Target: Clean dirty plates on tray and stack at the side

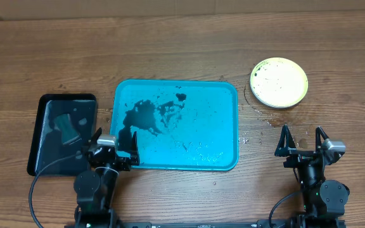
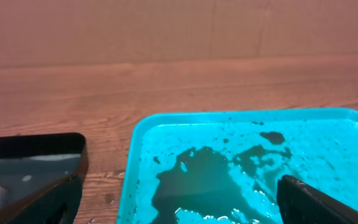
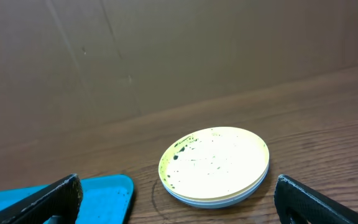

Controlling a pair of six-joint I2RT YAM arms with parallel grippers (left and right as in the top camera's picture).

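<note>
Our right gripper (image 1: 302, 130) sits at the near edge of the table (image 1: 189, 50), its jaws spread wide and holding nothing. Straight ahead of it, well apart, the plates (image 1: 279, 82) lie stacked on the bare wood to the right of the tray (image 1: 214, 126), not on it. The yellow-green-rimmed plate is on top, its whitish centre speckled with black, and we see paler rims beneath. Our left gripper (image 1: 115, 132) is likewise fully released and empty. One finger is above the tray's near left corner, the other above the edge of a smaller black tray (image 1: 56, 107) beside it. Dark liquid (image 1: 141, 117) pools on the tray's left half.
</note>
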